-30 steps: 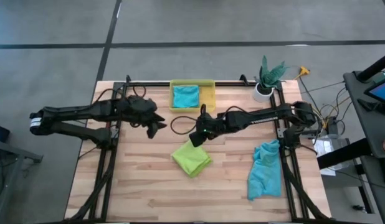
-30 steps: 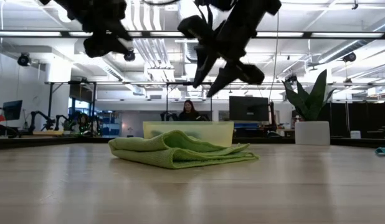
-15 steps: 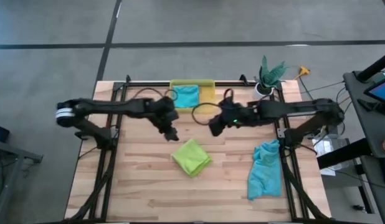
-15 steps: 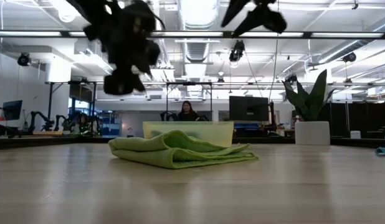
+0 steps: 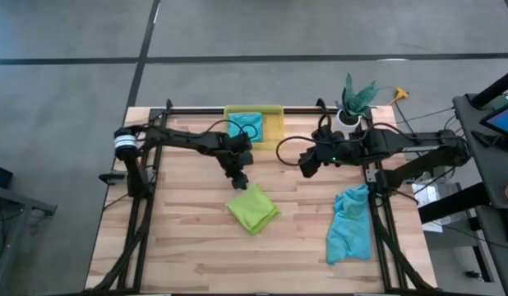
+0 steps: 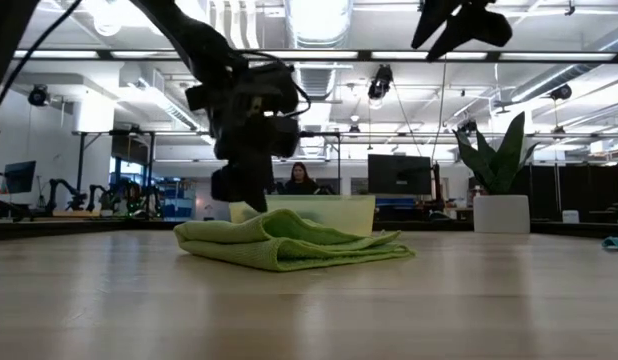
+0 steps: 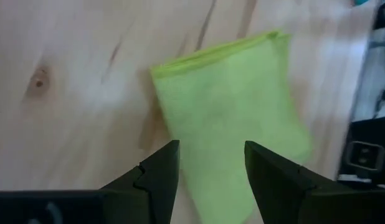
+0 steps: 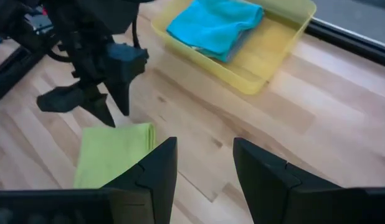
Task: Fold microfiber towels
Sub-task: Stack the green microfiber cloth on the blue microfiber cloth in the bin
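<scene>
Lime towel (image 5: 253, 207) lies folded on table (image 5: 180, 247); left gripper (image 5: 240, 178) and right gripper (image 5: 307, 168) hover, fingers apart

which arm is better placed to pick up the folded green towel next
Probably left. The left end effector, open, hovers just above the lime green towel, while the right end effector sits farther off, toward the yellow bin.

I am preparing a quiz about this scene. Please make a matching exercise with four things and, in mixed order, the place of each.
Things:
1. lime green towel
2. teal towel, folded
3. teal towel, crumpled
4. potted plant

Places:
A. lying near the table's right edge
B. table's far right corner
C. folded, mid-table
D. inside the yellow bin

Pairs: 1-C, 2-D, 3-A, 4-B
</scene>
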